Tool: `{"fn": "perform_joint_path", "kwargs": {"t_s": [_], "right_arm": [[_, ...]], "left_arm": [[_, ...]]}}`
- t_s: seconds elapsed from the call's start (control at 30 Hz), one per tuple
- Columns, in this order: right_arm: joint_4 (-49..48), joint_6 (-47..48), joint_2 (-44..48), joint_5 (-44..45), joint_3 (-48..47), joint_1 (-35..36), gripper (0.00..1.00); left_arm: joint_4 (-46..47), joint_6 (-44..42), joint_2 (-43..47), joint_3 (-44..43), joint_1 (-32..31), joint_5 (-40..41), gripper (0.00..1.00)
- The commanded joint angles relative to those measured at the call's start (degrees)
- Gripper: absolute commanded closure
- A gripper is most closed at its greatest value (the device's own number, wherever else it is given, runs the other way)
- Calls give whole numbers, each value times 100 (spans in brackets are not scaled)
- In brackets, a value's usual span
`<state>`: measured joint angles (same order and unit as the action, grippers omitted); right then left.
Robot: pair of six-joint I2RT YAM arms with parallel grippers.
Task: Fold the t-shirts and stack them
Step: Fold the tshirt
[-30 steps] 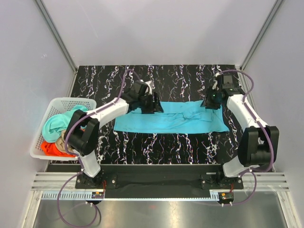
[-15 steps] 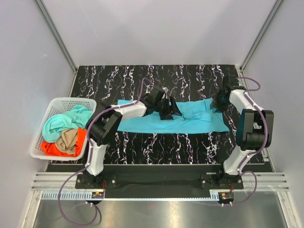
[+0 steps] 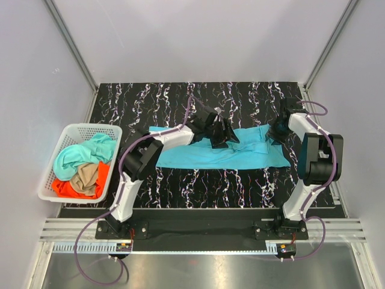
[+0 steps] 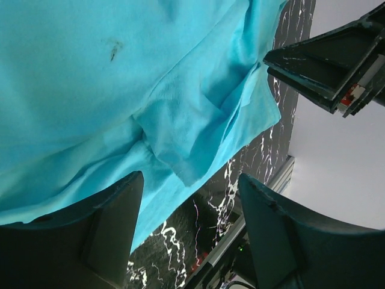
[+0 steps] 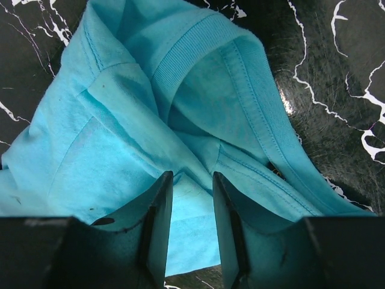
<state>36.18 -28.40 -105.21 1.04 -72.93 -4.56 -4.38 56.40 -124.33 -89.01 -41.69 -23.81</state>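
Top external view: the cyan t-shirt (image 3: pixel 204 158) lies as a long band from 9 to 3 o'clock across the marbled black table (image 3: pixel 180 102). My left gripper (image 3: pixel 227 138) hangs over its 12 o'clock edge, fingers (image 4: pixel 108 229) spread wide with only cloth beneath. My right gripper (image 3: pixel 275 131) sits at the 2 o'clock corner by the collar; its fingers (image 5: pixel 153 223) stand narrowly apart with cloth in the gap, and I cannot tell if they pinch it. At 9 o'clock the white basket (image 3: pixel 78 129) holds mint-teal (image 3: pixel 75 155), tan (image 3: pixel 84 174) and orange-red (image 3: pixel 66 189) shirts.
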Motion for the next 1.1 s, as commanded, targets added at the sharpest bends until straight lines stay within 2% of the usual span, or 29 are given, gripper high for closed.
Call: {"fn": "perform_joint_path", "kwargs": {"t_s": [0.0, 0.6, 0.7, 0.77, 0.83, 0.87, 0.9, 0.97, 1.07], "right_arm": [[-94, -95, -44, 63, -90, -19, 60], [-235, -227, -113, -77, 129, -28, 62], [-305, -227, -175, -77, 138, -28, 66], [-331, -210, -184, -77, 138, -28, 73], [-323, -192, -158, -86, 156, -28, 78], [-323, -192, -140, -78, 156, -28, 88], [-314, -166, -79, -77, 165, -28, 92], [-261, -96, 17, -77, 191, -28, 100], [-252, 10, 342, -77, 340, -28, 100]], "left_arm": [[25, 81, -126, -283, -67, -97, 30], [78, 231, -232, -248, -146, -150, 37], [139, 257, -276, -266, -164, -203, 39], [166, 266, -302, -275, -173, -238, 41], [192, 283, -328, -301, -181, -238, 44], [192, 292, -346, -327, -190, -264, 46], [236, 301, -355, -336, -190, -282, 48], [253, 319, -390, -371, -190, -352, 61], [236, 293, -372, -415, -190, -378, 76]]}}
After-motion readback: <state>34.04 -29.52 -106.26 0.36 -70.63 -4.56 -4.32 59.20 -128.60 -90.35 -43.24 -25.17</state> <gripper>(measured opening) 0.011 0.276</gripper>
